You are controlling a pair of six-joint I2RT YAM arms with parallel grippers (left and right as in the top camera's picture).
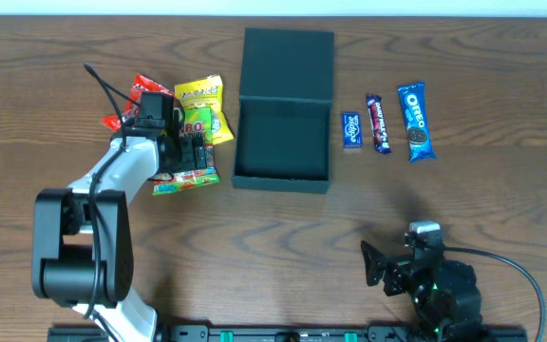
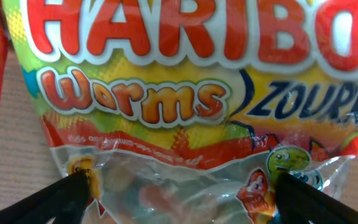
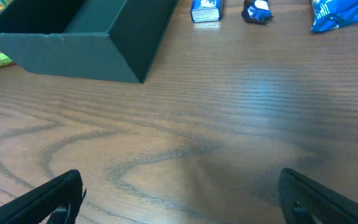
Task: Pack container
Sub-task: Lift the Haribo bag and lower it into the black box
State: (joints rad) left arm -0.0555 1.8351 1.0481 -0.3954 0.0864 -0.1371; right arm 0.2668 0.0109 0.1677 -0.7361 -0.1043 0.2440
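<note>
The dark teal container [image 1: 281, 180] stands open at the table's middle, its lid [image 1: 288, 62] lying flat behind it; the inside looks empty. In the right wrist view its front wall [image 3: 61, 56] is at the upper left. My left gripper [image 1: 183, 152] is open, low over a Haribo Worms packet [image 1: 186, 178] left of the container. In the left wrist view the fingers [image 2: 182, 199] straddle the packet [image 2: 185, 93] at its clear lower part. My right gripper [image 1: 373, 264] is open and empty over bare wood [image 3: 179, 199] near the front right.
A yellow Haribo packet [image 1: 202, 109] and a red packet [image 1: 141, 95] lie by the left gripper. Right of the container lie a small blue packet [image 1: 351, 129], a dark bar [image 1: 378, 123] and a blue Oreo packet [image 1: 416, 121].
</note>
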